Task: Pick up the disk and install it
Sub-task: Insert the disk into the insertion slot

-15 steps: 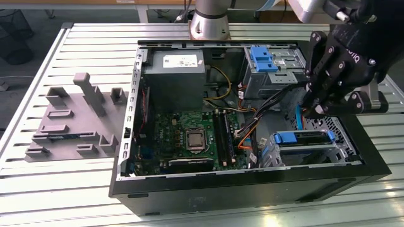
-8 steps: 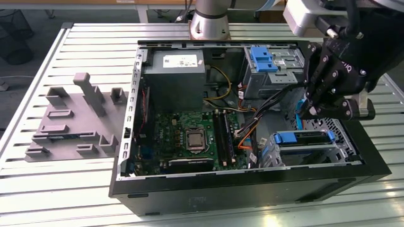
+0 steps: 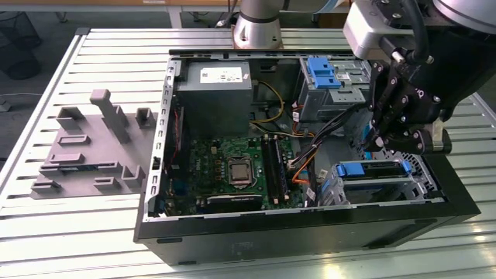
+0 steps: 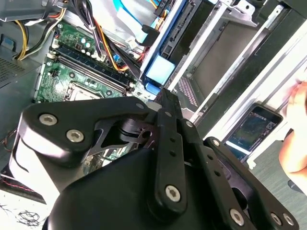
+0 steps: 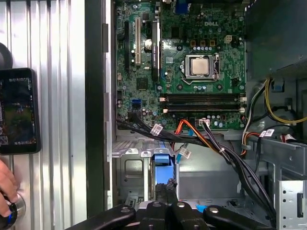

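The disk (image 3: 370,170) sits in the metal drive cage (image 3: 410,183) at the front right corner of the open computer case, as the exterior view shows it. Its bright blue carrier end faces out. My gripper (image 3: 378,144) hangs just above that cage. In both wrist views the blue carrier end (image 5: 162,160) (image 4: 160,69) lies right in front of my fingertips. The gripper (image 5: 165,184) (image 4: 162,93) is shut, its black fingers pressed together at the carrier's edge with nothing between them. The drive's body is mostly hidden inside the cage.
Black and orange cables (image 5: 211,141) run past the cage from the motherboard (image 3: 232,168). A ribbed blue latch (image 3: 322,70) and a grey box (image 3: 213,99) sit at the case's back. A grey fixture plate (image 3: 93,145) lies at the exterior view's left. A phone (image 5: 17,110) and a hand (image 5: 5,187) are outside the case wall.
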